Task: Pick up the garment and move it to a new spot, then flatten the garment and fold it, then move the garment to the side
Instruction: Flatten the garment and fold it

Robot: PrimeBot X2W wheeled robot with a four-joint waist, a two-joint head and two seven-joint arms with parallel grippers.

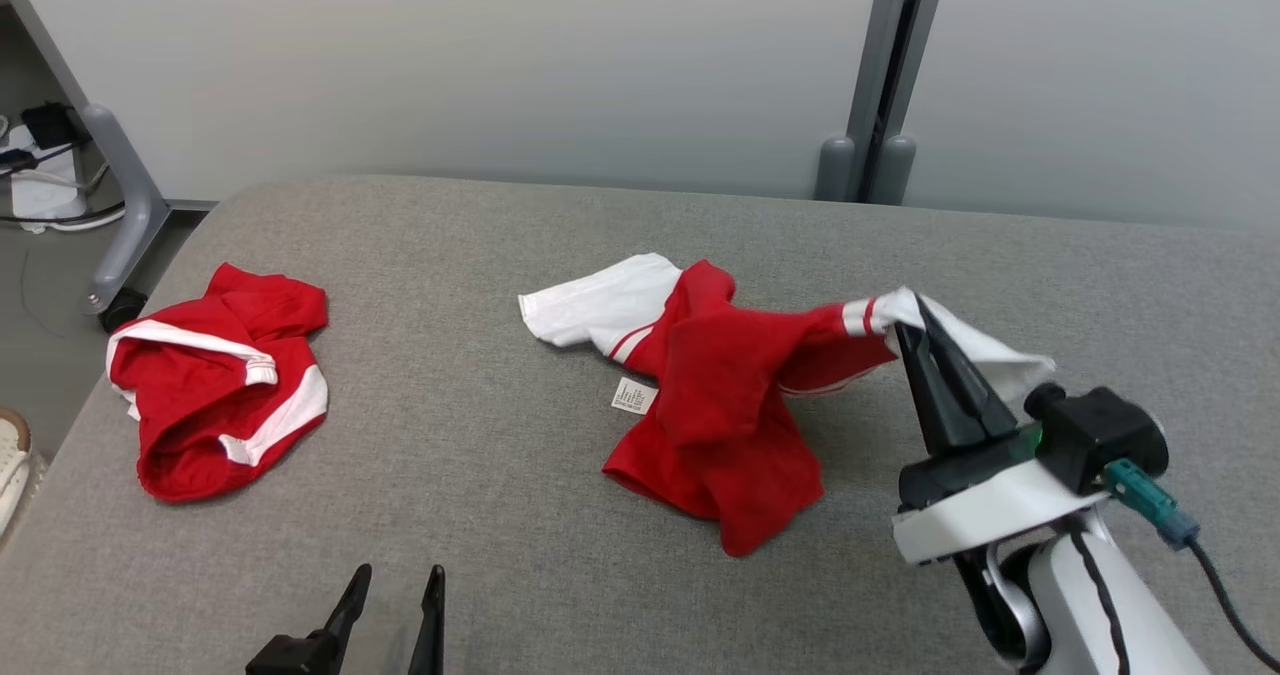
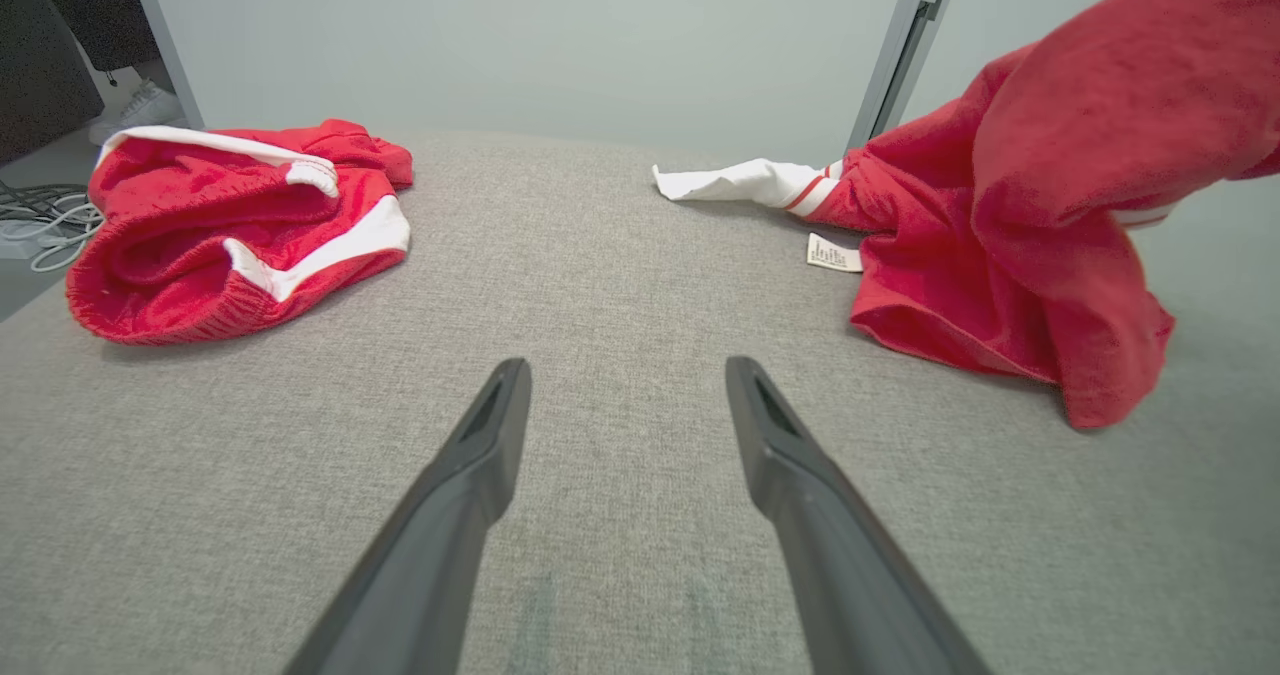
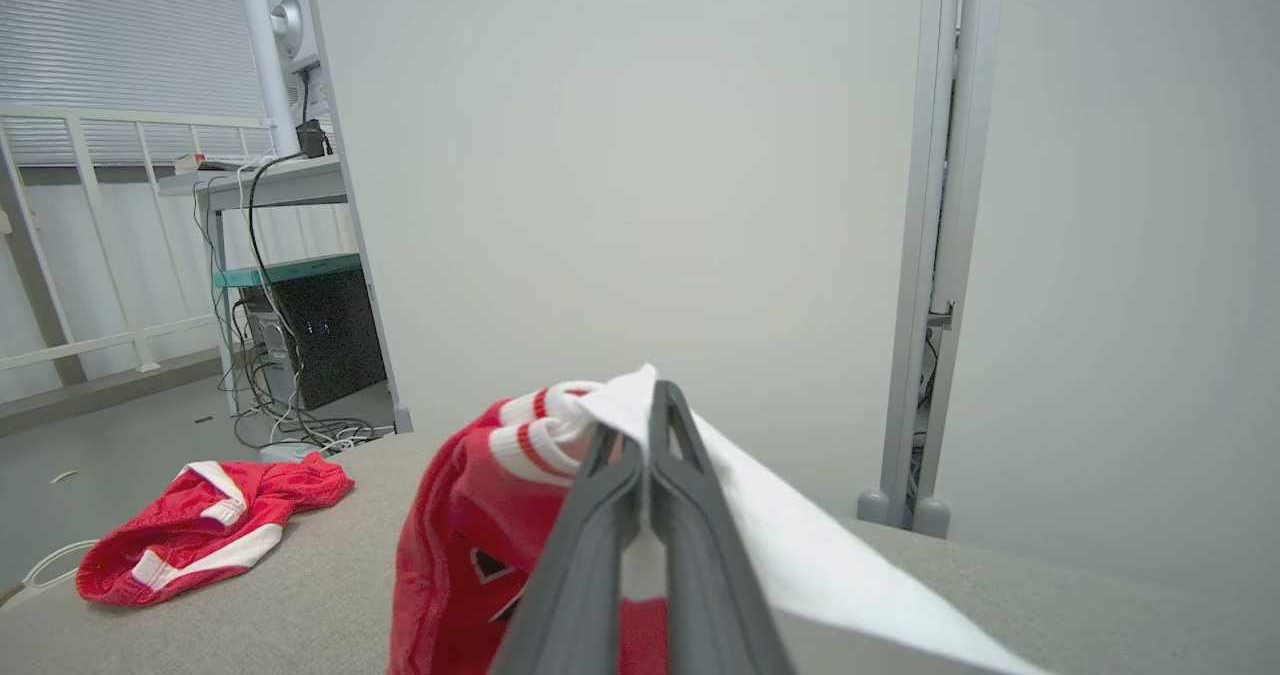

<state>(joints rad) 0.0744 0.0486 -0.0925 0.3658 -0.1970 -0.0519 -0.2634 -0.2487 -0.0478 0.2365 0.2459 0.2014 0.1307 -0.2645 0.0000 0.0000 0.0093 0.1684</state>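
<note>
Red-and-white jersey [image 1: 725, 395] lies crumpled mid-counter [image 1: 500, 475], its striped white sleeve raised toward the right edge because the right gripper [image 1: 917, 305] is pinched tight on it, apparently to lift it away. The left gripper [image 1: 398, 580] hovers wide apart and empty at the near edge.

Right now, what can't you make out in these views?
Care label text: too small, head and left wrist views.
Shirt front print: mostly buried in its own folds, right wrist view.
Cloth layers pinched by the right claw: hidden between its shut fingers, right wrist view.
Left claw body: cut off by head view's bottom edge.
Pale shoe: cut by head view's left edge.
</note>
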